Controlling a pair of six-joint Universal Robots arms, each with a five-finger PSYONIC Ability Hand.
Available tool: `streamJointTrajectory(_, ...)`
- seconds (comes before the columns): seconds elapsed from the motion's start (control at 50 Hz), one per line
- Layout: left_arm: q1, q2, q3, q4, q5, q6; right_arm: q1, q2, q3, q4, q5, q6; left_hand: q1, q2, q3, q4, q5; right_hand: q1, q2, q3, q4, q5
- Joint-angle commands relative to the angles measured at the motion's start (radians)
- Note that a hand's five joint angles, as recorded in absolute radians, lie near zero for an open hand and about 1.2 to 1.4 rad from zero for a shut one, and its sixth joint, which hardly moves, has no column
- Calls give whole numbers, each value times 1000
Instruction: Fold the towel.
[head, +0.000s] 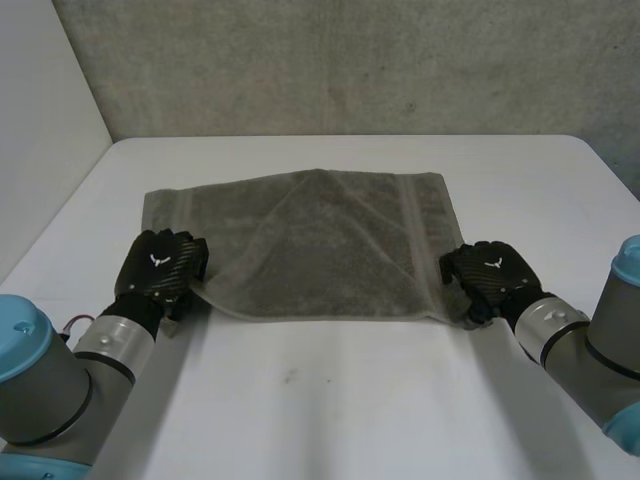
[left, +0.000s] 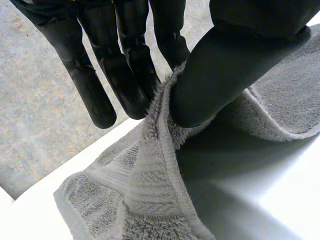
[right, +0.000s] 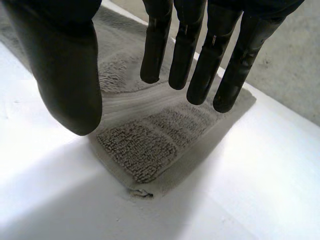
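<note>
1. The left arm (head: 45, 375) and the right arm (head: 600, 345) come in over the near edge of the white table (head: 330, 400), one at each near corner.
2. The left hand (head: 160, 268) is at the near left corner of the grey towel (head: 320, 250). In its wrist view, the thumb (left: 225, 75) and the straight fingers (left: 125, 75) pinch the towel's hem between them, and this corner stands up from the table.
3. The right hand (head: 490, 272) is at the near right corner of the towel. Its fingers (right: 200, 60) are straight and set wide apart from the thumb, over the corner, and they hold nothing. I cannot tell whether the fingertips touch the cloth.
4. The towel lies spread in the middle of the table, with diagonal creases across it and its far edge flat.
5. A small dark mark (head: 290, 377) is on the table between the towel and the near edge.
6. Behind the far edge stands a rough grey wall (head: 350, 60), and a pale wall (head: 40, 130) stands along the left edge.
</note>
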Motion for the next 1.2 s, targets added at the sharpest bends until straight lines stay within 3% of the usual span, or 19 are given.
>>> streamJointTrajectory(0.02,7,-2,5,1,0,-5,-3,56,-43,-15,-1,14,199,178,179,177,189,-45,-64,-54,-45,-13)
streamJointTrajectory(0.3,9,-1,17,1,-2,-6,6,81,-54,-5,6,39,199,178,179,177,189,-103,-122,-112,-103,-72)
streamJointTrajectory(0.5,20,30,17,0,-2,-8,49,119,-119,-6,17,226,199,178,179,177,189,-180,-199,-189,-180,-148)
streamJointTrajectory(0.7,20,33,17,0,-3,-9,101,228,-208,-2,85,229,199,178,179,177,189,-153,-172,-162,-153,-122)
streamJointTrajectory(0.92,23,35,18,0,-3,-9,103,245,-273,-6,169,228,199,178,179,177,189,-1,-20,-10,-1,31)
streamJointTrajectory(1.2,24,38,17,0,-3,-9,86,234,-297,-9,175,226,199,178,179,177,189,81,63,73,82,113)
